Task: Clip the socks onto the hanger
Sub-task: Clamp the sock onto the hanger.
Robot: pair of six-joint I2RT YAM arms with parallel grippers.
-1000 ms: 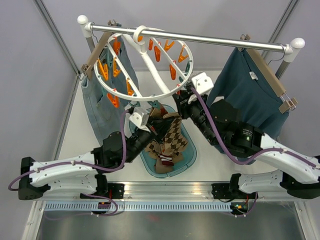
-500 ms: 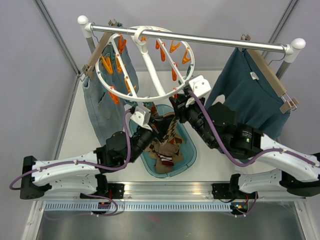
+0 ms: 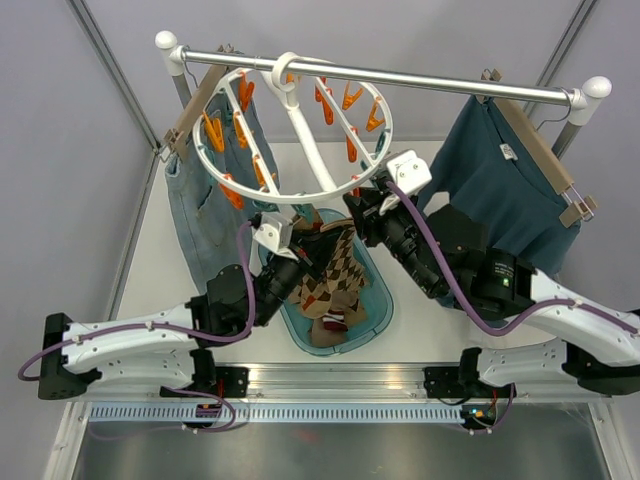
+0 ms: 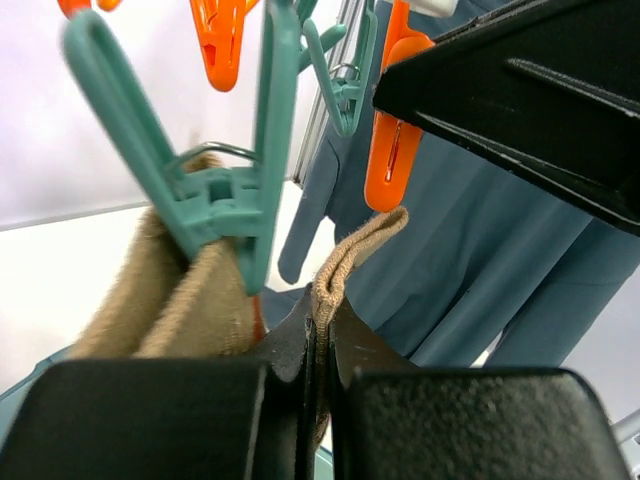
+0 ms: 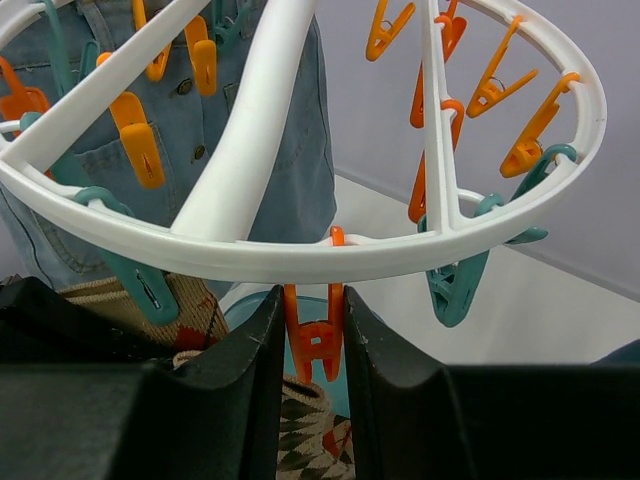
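Observation:
The white ring hanger (image 3: 300, 196) hangs from the rail, its near rim tilted towards the arms. My right gripper (image 5: 312, 300) is shut on an orange clothespin (image 5: 316, 338) under that rim (image 5: 420, 245), squeezing its handles. My left gripper (image 4: 318, 322) is shut on the tan cuff of a sock (image 4: 348, 262), held just below the orange clothespin (image 4: 390, 165). A teal clothespin (image 4: 225, 200) next to it grips another sock (image 4: 190, 315). In the top view the held sock (image 3: 338, 262) hangs from the left gripper (image 3: 306, 250) over more socks (image 3: 330, 318).
A teal basin (image 3: 377, 310) holds the loose socks on the table. Blue-grey jeans (image 3: 200, 205) hang at the left of the metal rail (image 3: 430, 78) and a teal sweater (image 3: 490, 195) at the right, both on wooden hangers. The ring carries several orange and teal pins.
The ring hanger has stayed about where it was, with my right gripper on its pin. My left gripper has held the sock at about the same height.

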